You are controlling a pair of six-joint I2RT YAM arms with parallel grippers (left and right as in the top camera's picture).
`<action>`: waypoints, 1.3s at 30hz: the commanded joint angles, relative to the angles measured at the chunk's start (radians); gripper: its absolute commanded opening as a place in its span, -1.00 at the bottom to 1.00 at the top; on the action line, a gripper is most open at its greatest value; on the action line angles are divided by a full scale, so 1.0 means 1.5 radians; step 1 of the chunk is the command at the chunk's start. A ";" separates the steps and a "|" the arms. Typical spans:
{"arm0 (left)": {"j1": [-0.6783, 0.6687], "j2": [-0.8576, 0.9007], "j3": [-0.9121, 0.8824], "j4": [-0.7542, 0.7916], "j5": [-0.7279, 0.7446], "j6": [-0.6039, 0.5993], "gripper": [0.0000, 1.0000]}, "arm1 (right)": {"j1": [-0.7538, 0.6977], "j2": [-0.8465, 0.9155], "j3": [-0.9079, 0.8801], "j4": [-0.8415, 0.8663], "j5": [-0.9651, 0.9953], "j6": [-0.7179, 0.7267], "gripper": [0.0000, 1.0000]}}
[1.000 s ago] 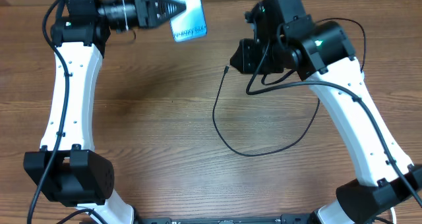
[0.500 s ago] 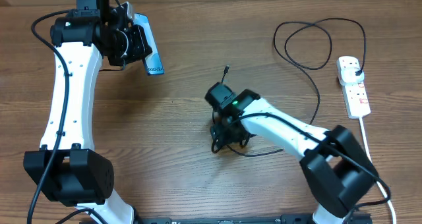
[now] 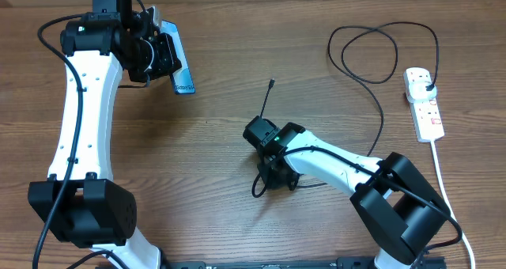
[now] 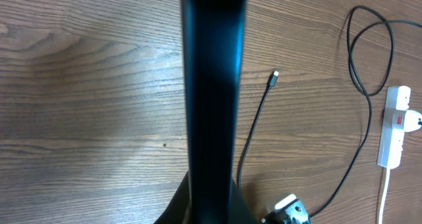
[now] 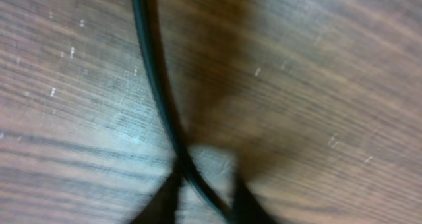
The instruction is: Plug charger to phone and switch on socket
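Looking down on the wooden table [image 3: 198, 158], I see the left gripper [image 3: 168, 57] at the far left, clamped on the phone [image 3: 183, 77] and holding it tilted, clear of the wood. The socket [image 3: 425, 107] lies along the right edge. The right gripper [image 5: 204, 197] is down at mid-table, its fingers [image 5: 166, 199] narrowly straddling the charger [image 4: 256, 125] cable. I cannot tell whether they pinch it. The cable's small tip [image 3: 271, 83] lies free just beyond.

"What sort of place was it?"

"A robotics lab, I'd say. A left arm [image 3: 79, 119] and a right arm [image 3: 340, 164], white with black joints, stood at a wood-grain counter [image 3: 198, 182], with a power strip [image 3: 424, 107] and black cable [image 4: 257, 118] on it."
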 commanded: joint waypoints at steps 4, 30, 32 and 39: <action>-0.005 -0.007 0.010 -0.001 0.005 0.013 -0.91 | 0.003 0.001 -0.019 -0.114 -0.005 0.112 -0.92; -0.005 -0.007 0.010 0.001 0.006 0.013 -0.92 | -0.158 -0.327 0.032 -0.261 -0.119 0.217 0.62; -0.005 -0.007 0.010 0.001 0.005 0.013 -0.91 | -0.217 -0.280 0.127 -0.291 -0.101 0.186 0.65; -0.005 -0.007 0.010 -0.002 0.005 0.013 -0.91 | -0.345 -0.163 0.272 -0.168 -0.083 0.163 1.00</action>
